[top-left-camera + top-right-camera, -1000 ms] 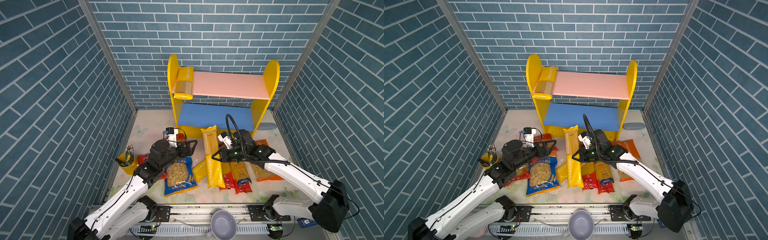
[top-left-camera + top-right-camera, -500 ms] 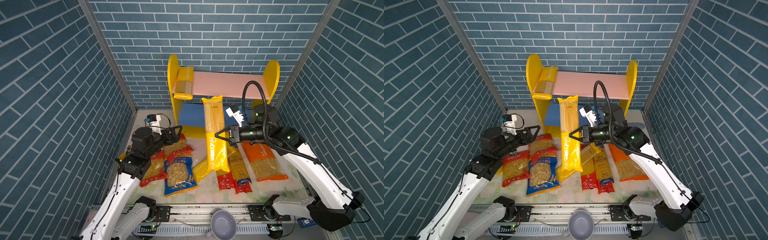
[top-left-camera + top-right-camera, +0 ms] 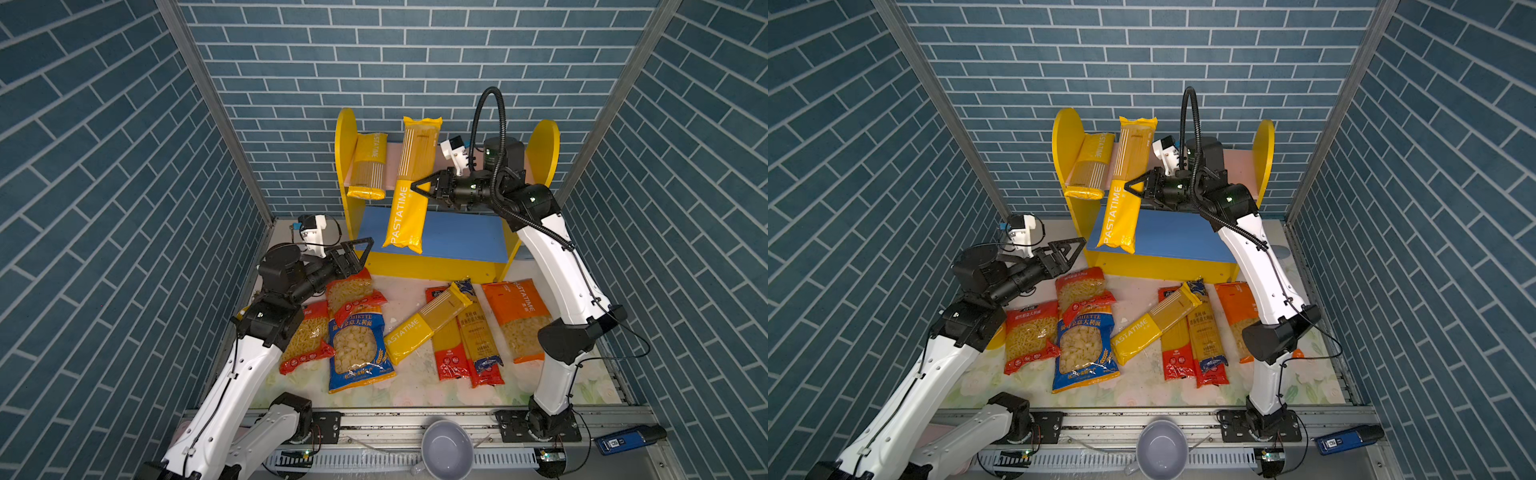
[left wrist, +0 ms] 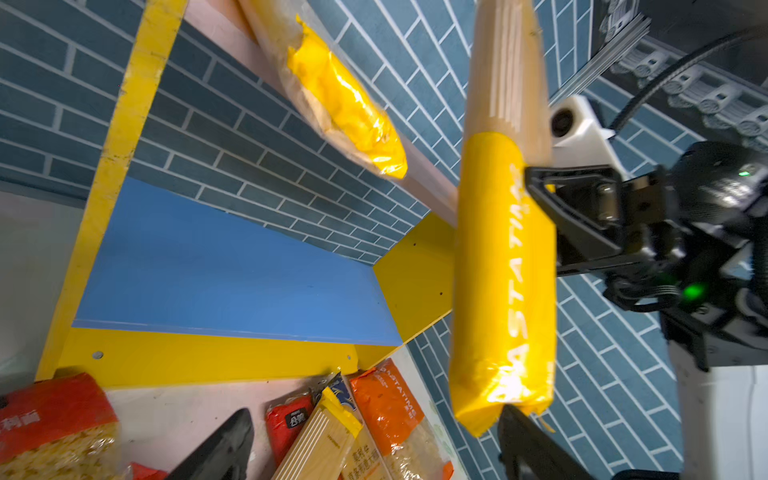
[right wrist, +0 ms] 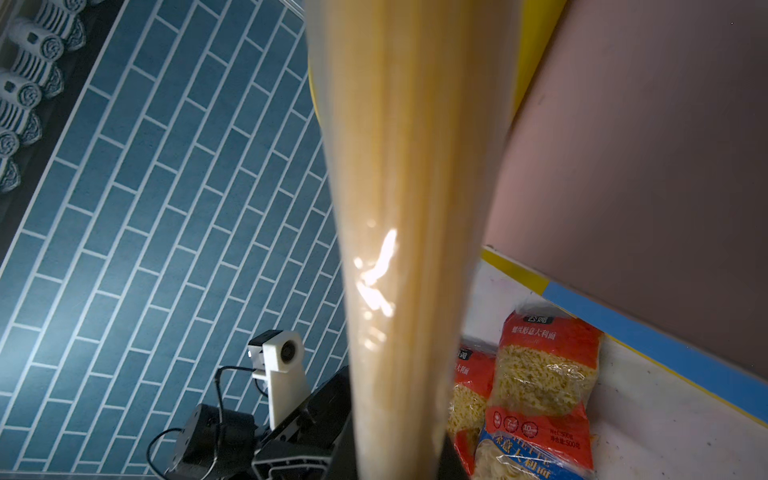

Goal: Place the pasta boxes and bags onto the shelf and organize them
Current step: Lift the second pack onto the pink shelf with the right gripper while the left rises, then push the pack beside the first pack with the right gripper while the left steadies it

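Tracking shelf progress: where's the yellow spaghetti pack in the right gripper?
In both top views the held pack hangs upright before the pink board, right of the shelved yellow pack.

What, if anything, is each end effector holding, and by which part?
The right end effector grips a yellow PASTATIME spaghetti pack around its middle, where the clear wrap meets the yellow. The left end effector is open and holds nothing.

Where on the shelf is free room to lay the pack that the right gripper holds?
The blue board is bare from one yellow side to the other. The pink board is free between the lying yellow pack at its left end and the right side, though the arm hides part. The mat in front is crowded with bags.
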Action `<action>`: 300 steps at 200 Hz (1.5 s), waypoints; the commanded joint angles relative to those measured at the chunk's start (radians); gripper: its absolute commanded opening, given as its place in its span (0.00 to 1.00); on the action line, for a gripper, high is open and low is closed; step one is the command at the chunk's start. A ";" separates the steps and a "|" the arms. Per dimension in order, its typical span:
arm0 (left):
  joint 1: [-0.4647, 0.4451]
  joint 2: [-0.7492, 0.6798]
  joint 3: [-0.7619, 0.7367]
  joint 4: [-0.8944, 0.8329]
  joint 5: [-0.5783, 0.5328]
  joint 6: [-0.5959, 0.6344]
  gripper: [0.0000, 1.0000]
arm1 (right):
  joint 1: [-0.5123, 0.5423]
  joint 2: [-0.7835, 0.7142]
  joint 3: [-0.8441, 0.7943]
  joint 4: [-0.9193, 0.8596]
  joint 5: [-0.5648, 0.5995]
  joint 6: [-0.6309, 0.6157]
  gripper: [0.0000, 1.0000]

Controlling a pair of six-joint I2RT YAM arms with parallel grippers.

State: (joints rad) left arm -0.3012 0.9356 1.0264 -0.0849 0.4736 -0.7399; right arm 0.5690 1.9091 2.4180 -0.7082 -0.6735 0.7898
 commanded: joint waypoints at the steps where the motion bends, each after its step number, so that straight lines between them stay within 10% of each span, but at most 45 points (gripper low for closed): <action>1: 0.005 0.029 0.056 0.120 0.053 -0.065 0.94 | -0.004 -0.001 0.122 0.051 -0.051 0.029 0.07; 155: -0.128 0.319 0.164 0.343 0.126 -0.134 0.85 | -0.056 -0.021 -0.076 0.268 -0.151 0.157 0.09; 300: -0.179 0.326 0.193 0.355 -0.082 -0.264 0.16 | -0.063 -0.053 -0.242 0.464 -0.060 0.296 0.29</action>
State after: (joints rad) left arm -0.4629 1.3079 1.1961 0.2245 0.4664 -0.9745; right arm 0.5030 1.9202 2.2044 -0.4084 -0.7589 1.0435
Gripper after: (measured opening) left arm 0.234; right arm 0.270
